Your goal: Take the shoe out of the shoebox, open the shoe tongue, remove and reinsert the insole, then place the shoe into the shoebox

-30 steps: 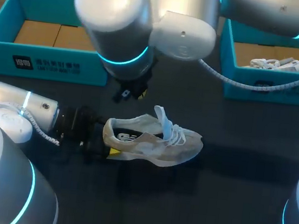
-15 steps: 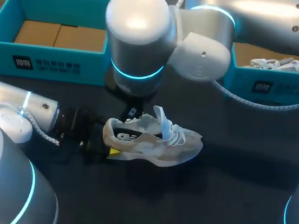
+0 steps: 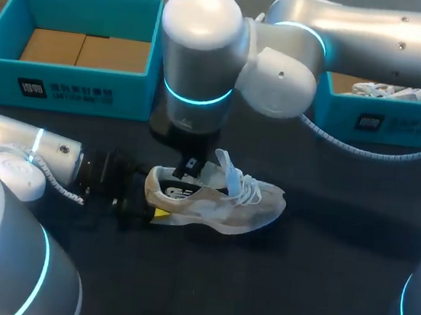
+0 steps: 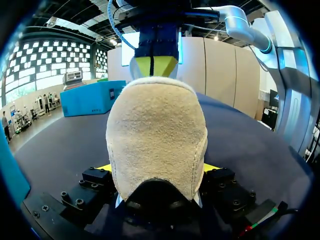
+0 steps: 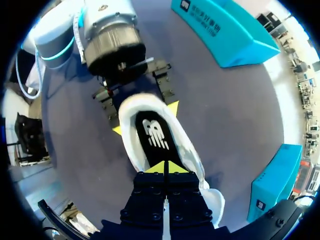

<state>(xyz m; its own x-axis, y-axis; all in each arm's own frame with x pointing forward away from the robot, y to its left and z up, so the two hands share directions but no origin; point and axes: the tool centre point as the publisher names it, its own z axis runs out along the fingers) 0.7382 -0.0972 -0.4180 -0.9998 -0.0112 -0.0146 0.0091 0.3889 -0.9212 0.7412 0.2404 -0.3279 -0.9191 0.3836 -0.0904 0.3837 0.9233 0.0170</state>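
Beige suede and white mesh made up the shoe (image 3: 221,197), which stood on its sole on the dark counter (image 3: 318,278), outside both boxes, with its heel to the left and its toe to the right. The left tool (image 3: 147,203) lay low along the counter from the left and clamped the heel, one yellow tip on each side of it; the left wrist view showed the heel filling the space between those tips, with the shoe (image 4: 155,145) running away from the camera. The right tool (image 3: 190,166) pointed down from the far side over the shoe's opening, just left of the raised white laces. In the right wrist view its two yellow tips (image 5: 165,167) were pressed together at the black insole (image 5: 155,132), and I could not tell whether they pinched its edge. At the far left stood a teal shoebox (image 3: 65,90) with brown cardboard inside. At the far right a second teal shoebox (image 3: 383,125) held another pale shoe (image 3: 388,91), partly hidden behind the right arm.
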